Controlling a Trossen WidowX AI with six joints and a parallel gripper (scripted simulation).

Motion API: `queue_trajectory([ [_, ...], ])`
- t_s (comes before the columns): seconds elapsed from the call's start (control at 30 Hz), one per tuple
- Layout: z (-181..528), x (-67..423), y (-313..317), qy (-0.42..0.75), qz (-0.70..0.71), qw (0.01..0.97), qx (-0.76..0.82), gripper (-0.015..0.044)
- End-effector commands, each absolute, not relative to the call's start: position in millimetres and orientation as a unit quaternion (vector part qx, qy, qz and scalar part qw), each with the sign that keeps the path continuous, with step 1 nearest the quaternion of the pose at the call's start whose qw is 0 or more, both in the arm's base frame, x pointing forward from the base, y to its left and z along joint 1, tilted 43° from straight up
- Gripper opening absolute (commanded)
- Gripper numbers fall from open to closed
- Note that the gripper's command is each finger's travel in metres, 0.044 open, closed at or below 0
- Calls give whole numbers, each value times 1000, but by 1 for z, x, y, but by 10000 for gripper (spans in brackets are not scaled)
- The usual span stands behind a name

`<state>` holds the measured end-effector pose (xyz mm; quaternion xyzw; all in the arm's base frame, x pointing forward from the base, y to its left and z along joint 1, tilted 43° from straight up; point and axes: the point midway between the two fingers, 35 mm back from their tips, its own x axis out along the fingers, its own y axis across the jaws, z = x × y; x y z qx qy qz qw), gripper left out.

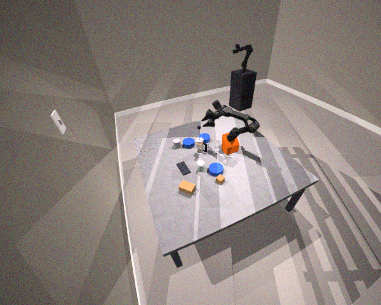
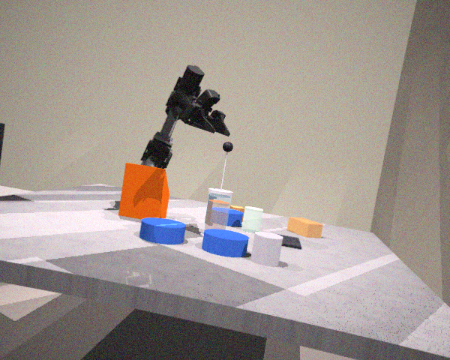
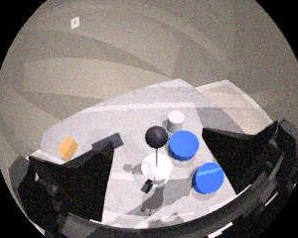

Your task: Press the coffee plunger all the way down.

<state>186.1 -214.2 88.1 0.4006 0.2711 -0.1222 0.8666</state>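
The coffee press (image 1: 199, 146) (image 2: 219, 205) (image 3: 157, 169) is a clear glass cylinder with a white lid, standing upright among other objects on the table (image 1: 249, 197). Its thin rod stands raised, topped by a black knob (image 1: 199, 126) (image 2: 227, 146) (image 3: 156, 137). My gripper (image 1: 206, 120) (image 2: 223, 132) (image 3: 159, 139) is open and empty. It hangs just above the knob and a little to one side, without touching it. In the wrist view the knob sits centred between the two spread fingers.
The arm stands on an orange block (image 1: 230, 144) (image 2: 143, 191). Three blue discs (image 1: 188, 142) (image 1: 204, 137) (image 1: 216, 168) ring the press. A white cylinder (image 2: 266, 247), a pale green cup (image 2: 252, 218), orange blocks (image 1: 187, 186) (image 1: 220, 178) and a dark slab (image 1: 183, 168) lie nearby.
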Motion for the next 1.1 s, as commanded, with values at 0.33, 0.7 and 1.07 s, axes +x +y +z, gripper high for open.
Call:
queue_trajectory([
  [0.33,71,195,-204,272,-125,865,402,440],
  [0.7,60,210,-205,272,-125,865,402,440],
  [1.07,54,220,-203,270,-125,866,403,387],
])
